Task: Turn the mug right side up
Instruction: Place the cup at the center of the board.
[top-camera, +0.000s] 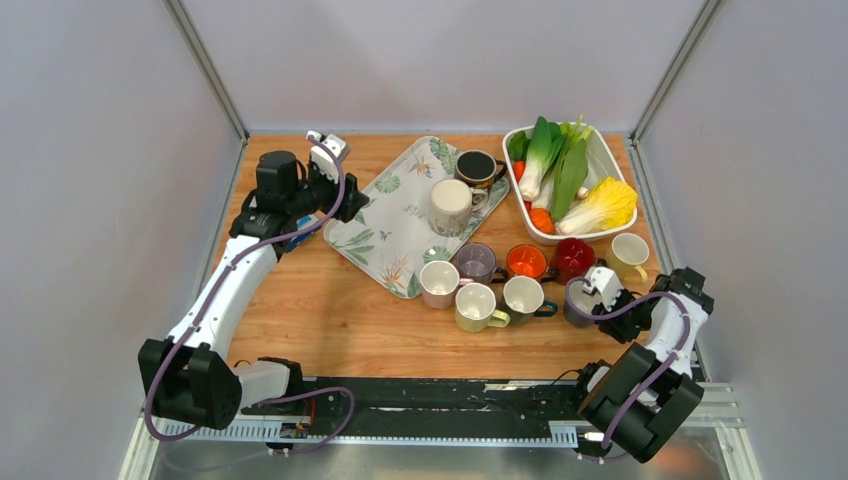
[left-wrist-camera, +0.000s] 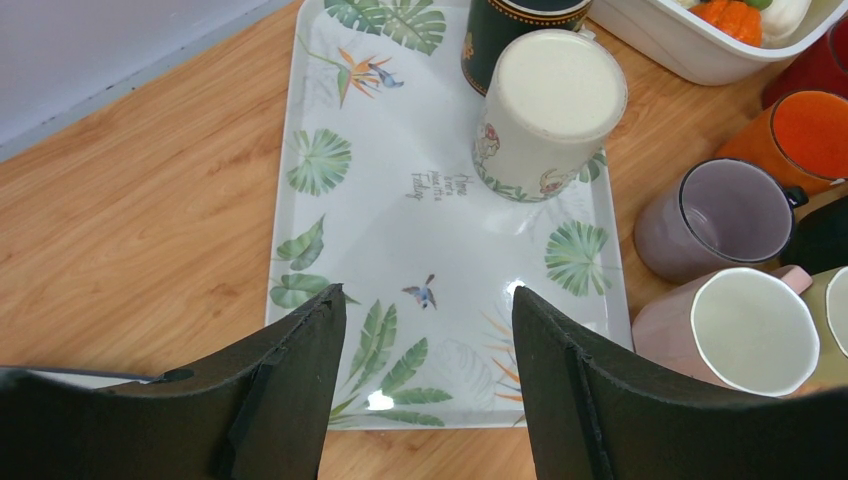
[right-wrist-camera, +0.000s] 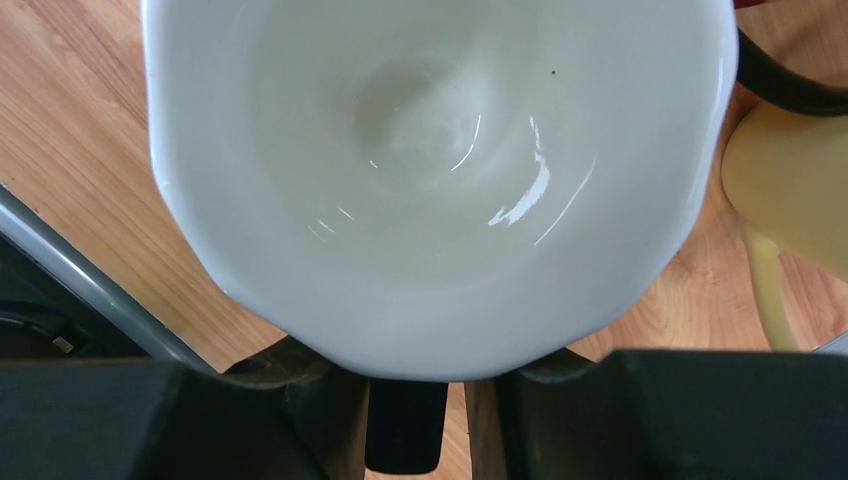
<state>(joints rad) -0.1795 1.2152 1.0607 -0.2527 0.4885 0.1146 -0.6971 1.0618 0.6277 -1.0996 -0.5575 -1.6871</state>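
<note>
Small script (left-wrist-camera: 437, 185) on the tray (left-wrist-camera: 330, 250) cannot be read.

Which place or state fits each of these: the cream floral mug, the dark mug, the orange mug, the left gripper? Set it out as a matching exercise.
Things:
1. cream floral mug
2. dark mug
3. orange mug
4. left gripper

Places and states:
A. open, over the tray
B. on the tray, opening up
C. on the tray, base up
D. on the table, off the tray

Pairs: 1-C, 2-B, 3-D, 4-A.
</note>
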